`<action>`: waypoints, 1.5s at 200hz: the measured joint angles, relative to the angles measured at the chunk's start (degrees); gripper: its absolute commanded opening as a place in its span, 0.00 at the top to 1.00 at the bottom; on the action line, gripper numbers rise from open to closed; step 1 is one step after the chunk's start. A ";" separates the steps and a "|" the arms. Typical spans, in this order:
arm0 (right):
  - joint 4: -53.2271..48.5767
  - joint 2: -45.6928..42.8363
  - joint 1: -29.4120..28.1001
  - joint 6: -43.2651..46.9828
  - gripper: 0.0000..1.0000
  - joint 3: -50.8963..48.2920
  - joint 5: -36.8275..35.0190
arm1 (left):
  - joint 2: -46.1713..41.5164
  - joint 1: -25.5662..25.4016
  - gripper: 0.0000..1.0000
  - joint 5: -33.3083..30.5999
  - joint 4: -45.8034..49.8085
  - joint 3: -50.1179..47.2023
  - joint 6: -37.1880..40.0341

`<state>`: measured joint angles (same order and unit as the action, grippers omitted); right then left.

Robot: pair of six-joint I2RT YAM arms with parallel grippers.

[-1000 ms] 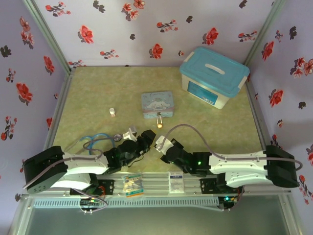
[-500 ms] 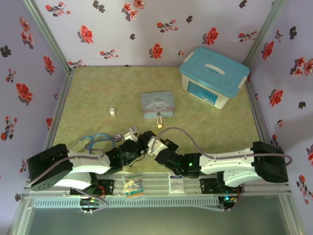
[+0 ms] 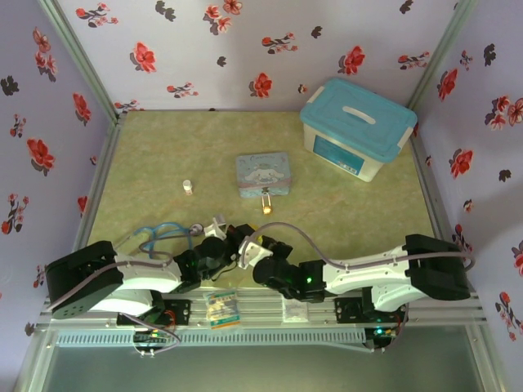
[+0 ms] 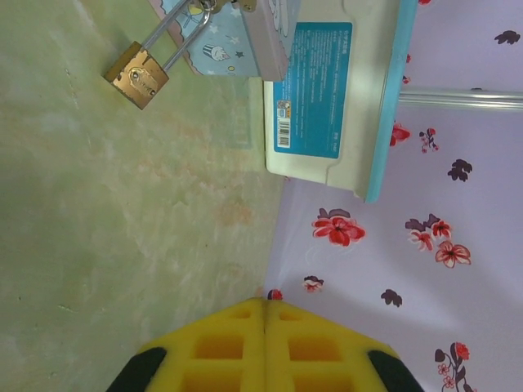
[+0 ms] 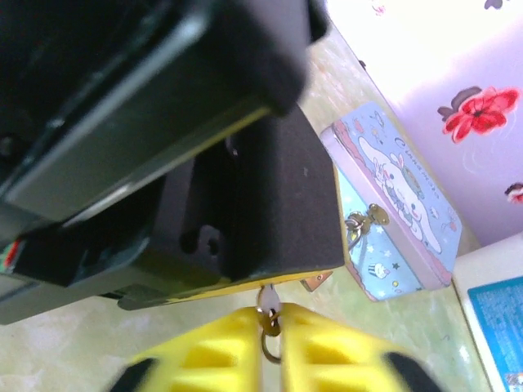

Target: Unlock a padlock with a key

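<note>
Now the key [image 5: 267, 304] sits inside the right gripper [image 5: 268, 331], its gap narrow; pinched or not, I cannot tell. Left gripper [image 4: 264, 347] is squeezed closed. Padlock [image 3: 265, 205] hangs on the tin [image 3: 263, 173], at one o'clock. Only let go once the other one holds firm.

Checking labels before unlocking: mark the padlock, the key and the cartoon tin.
padlock [image 4: 136, 76], left wrist view, brass body.
key [image 5: 268, 304], right wrist view, visible metal part.
cartoon tin [image 5: 400, 204], right wrist view, printed lid.
</note>
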<state>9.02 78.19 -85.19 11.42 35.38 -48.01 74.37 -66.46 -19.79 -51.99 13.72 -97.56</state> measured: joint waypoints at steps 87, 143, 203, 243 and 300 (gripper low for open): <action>4.39 -27.26 27.76 -31.71 0.30 -12.04 51.17 | -10.71 0.02 1.00 1.20 8.22 7.17 21.09; 29.55 -24.79 36.48 -53.42 0.35 -20.26 73.75 | -13.38 -0.02 1.00 5.95 7.13 9.62 36.09; 40.98 -23.32 37.70 -60.57 0.51 -20.20 80.52 | -13.64 -0.31 1.00 8.55 6.82 10.14 39.50; 43.43 -22.99 37.70 -62.03 0.66 -20.20 81.31 | -12.79 -0.42 1.00 9.16 3.80 10.14 39.45; 44.22 -22.88 38.01 -62.90 1.00 -20.24 80.78 | -10.71 -0.66 1.00 9.97 0.00 10.14 39.30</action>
<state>53.23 55.31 -47.18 -51.48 15.14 32.77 63.66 -67.11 -9.82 -51.99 23.86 -58.26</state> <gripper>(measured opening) 0.055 0.056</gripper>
